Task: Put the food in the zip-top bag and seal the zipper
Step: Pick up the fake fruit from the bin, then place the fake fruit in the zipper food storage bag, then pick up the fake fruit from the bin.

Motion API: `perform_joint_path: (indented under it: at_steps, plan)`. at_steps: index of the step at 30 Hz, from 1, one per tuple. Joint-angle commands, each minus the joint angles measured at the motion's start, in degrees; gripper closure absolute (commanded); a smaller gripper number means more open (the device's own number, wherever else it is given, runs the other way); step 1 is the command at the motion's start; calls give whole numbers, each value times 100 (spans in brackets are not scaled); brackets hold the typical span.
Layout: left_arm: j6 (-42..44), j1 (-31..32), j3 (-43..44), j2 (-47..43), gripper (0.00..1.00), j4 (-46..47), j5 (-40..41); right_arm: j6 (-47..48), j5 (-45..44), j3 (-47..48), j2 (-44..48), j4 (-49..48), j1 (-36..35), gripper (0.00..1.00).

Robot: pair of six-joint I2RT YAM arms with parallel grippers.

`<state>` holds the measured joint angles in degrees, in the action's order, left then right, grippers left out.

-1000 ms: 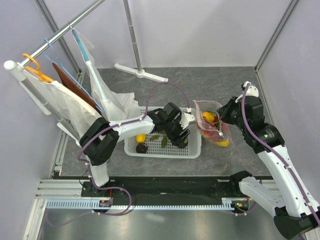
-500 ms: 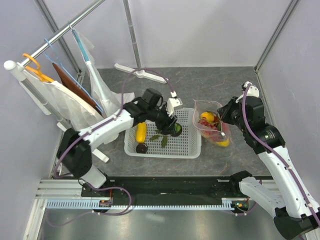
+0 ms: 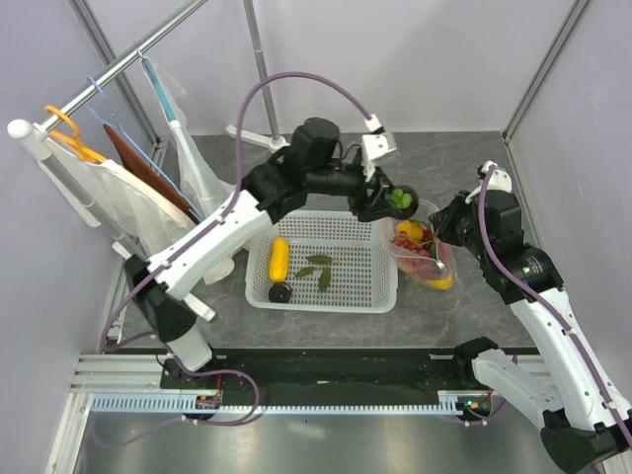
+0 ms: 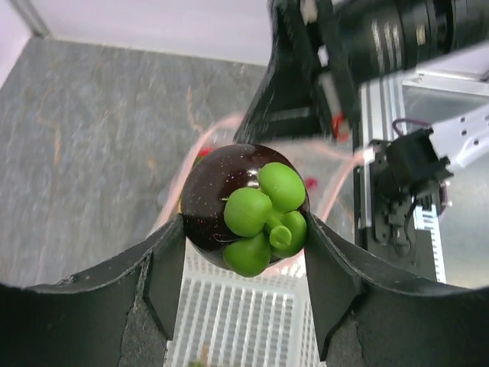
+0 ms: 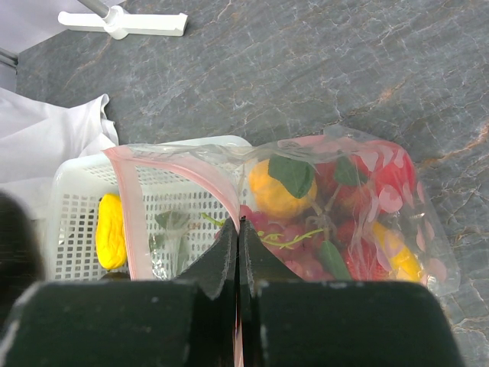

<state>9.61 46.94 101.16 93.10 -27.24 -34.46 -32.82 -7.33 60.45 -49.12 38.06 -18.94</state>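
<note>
My left gripper [image 3: 397, 200] [image 4: 244, 238] is shut on a dark mangosteen [image 4: 221, 195] with a green cap, held in the air just over the mouth of the zip-top bag [image 3: 423, 259] [image 5: 359, 191]. My right gripper [image 3: 441, 235] [image 5: 238, 227] is shut on the bag's rim by the pink zipper [image 5: 131, 210] and holds the mouth open. Inside the bag lie an orange [image 5: 271, 195], red grapes [image 5: 286, 241] and a yellow mango [image 5: 399, 258]. A second yellow mango [image 3: 279, 258] and another mangosteen [image 3: 280, 292] lie in the white mesh basket [image 3: 380, 288].
Loose green leaves [image 3: 318, 267] lie in the basket. A clothes rail [image 3: 109, 69] with hangers and white cloth [image 3: 212, 197] stands at the left. The white foot of a stand [image 3: 276, 143] sits at the back.
The left arm has lifted the mangosteen out of the basket and swung it up and to the right, over the bag's mouth. The right arm has stayed still.
</note>
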Motion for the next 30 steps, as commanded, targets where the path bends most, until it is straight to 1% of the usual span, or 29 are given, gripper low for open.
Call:
perform_joint_path:
  at_steps: [1,2,3,5,6,7,8,9,10,12,14,15,16,17,18,19,20,21,22,23,24,25,26,27,28,29,30]
  plan:
    - [-258,307,806,814,47,-88,447,-23,-40,143,26,-159,13,100]
    - [-257,307,895,1059,46,-132,501,-23,-49,160,34,-159,22,100]
    - [-231,298,992,1122,46,-315,554,-32,-40,187,34,-142,22,100]
    - [-73,290,976,1140,43,-360,458,-40,-49,187,52,-132,22,100]
    - [-12,281,880,1010,40,-247,388,-32,-40,161,61,-115,31,100]
    - [-20,298,679,956,35,-159,413,-40,-40,134,69,-124,22,100]
    - [-107,298,650,938,23,-97,492,-40,-49,117,70,-124,22,100]
    - [-186,290,720,1051,18,-123,545,-40,-49,82,78,-132,31,100]
    - [-196,281,1051,1113,16,-463,615,-23,-40,73,70,-133,39,100]
    - [-161,211,1291,1132,9,-737,738,3,-93,81,131,-141,48,100]
    - [-56,106,1178,834,7,-975,827,12,-93,81,149,-124,48,100]
    - [6,-43,1056,693,7,-1071,827,21,-93,90,166,-132,48,100]
    - [128,-114,698,266,7,-1151,809,30,-84,99,166,-133,57,100]
    - [277,-219,468,53,7,-1378,739,47,-75,99,166,-124,57,100]
    - [461,-412,31,-202,7,-1537,678,56,-67,108,166,-124,48,100]
    - [959,-518,-174,-413,7,-1730,486,56,-67,90,166,-132,48,100]
    - [1269,-719,-333,-781,6,-2288,432,56,-58,82,166,-141,48,100]
    - [1568,-791,-665,-924,6,-2529,483,48,-32,73,158,-141,57,100]
    - [1910,-844,-816,-1038,6,-2740,875,13,3,47,157,-141,57,100]
    - [1966,-949,-974,-1205,6,-2899,1097,4,21,46,149,-150,48,100]
    - [1940,-984,-1263,-1250,6,-3101,1299,-5,39,38,140,-176,48,100]
    - [1766,-1020,-1414,-1285,7,-3164,1667,-14,48,46,131,-185,57,100]
    - [1633,-1037,-1607,-1364,7,-3164,1879,-23,39,38,122,-185,48,100]
    - [1528,-1038,-1983,-1382,8,-3112,2064,-23,39,46,105,-194,48,100]
    - [1248,-1038,-2143,-1400,8,-3059,2457,-14,48,55,96,-194,48,100]
    - [1071,-1038,-2293,-1374,8,-2972,2679,-14,30,72,105,-185,48,100]
    - [609,-1038,-2512,-1321,8,-2788,3151,-23,39,73,105,-194,48,100]
